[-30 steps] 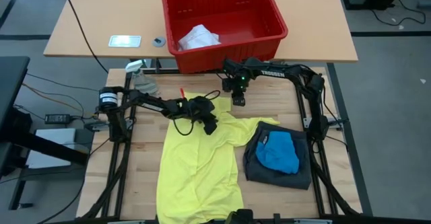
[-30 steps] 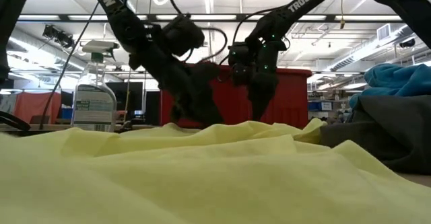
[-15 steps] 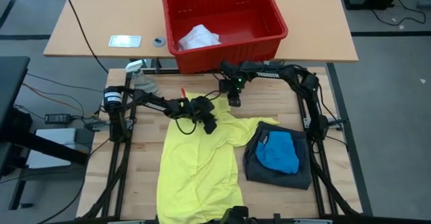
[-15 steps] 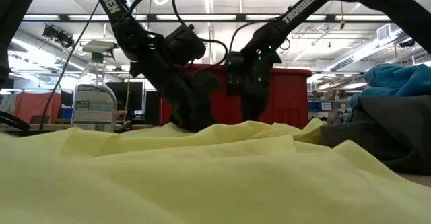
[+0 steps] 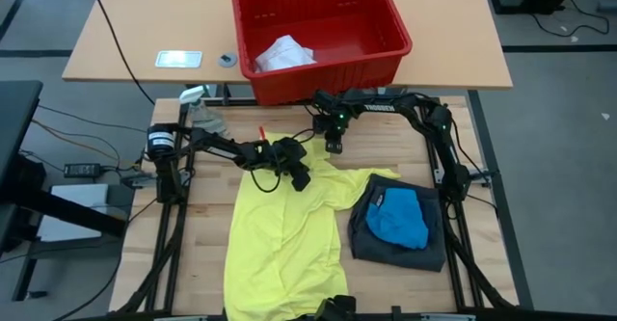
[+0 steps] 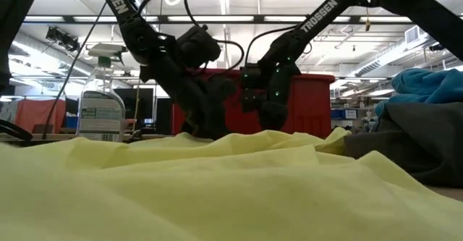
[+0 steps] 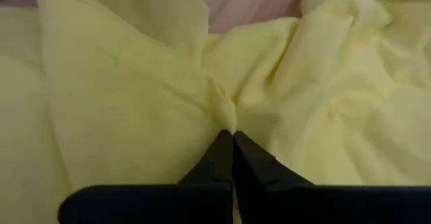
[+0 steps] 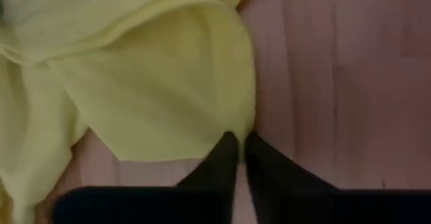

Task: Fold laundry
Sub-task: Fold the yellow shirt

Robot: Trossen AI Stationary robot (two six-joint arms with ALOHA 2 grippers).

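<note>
Pinching a fold of the yellow shirt (image 5: 284,239), the left jaws (image 5: 302,181) are closed tight, and in the left wrist view the two dark fingers (image 7: 222,158) meet with a ridge of yellow cloth gathered right at their tips. The shirt lies spread over the wooden surface (image 5: 217,191), most of it stretching away from the left jaws toward the near edge, with its upper part bunched around them. The right jaws (image 5: 333,146) sit just beyond the left jaws, low over the shirt's far edge, and are drawn narrow; in the right wrist view their fingers (image 8: 225,158) nearly touch, with the rounded yellow hem lying right at their tips and bare wood beside it. Whether cloth is actually caught between them cannot be told. Off to the right of both jaws, well apart from them, the dark grey shorts (image 5: 424,249) lie in a heap on the surface with a bright blue piece (image 5: 397,218) resting on top; the shirt's edge reaches up against that heap. Behind the right jaws, on a separate tan table, stands a red basket (image 5: 323,32) with a white cloth (image 5: 283,53) inside. In the low view a spray bottle (image 6: 101,111) stands upright to the far side of the left arm, beyond the yellow folds.
</note>
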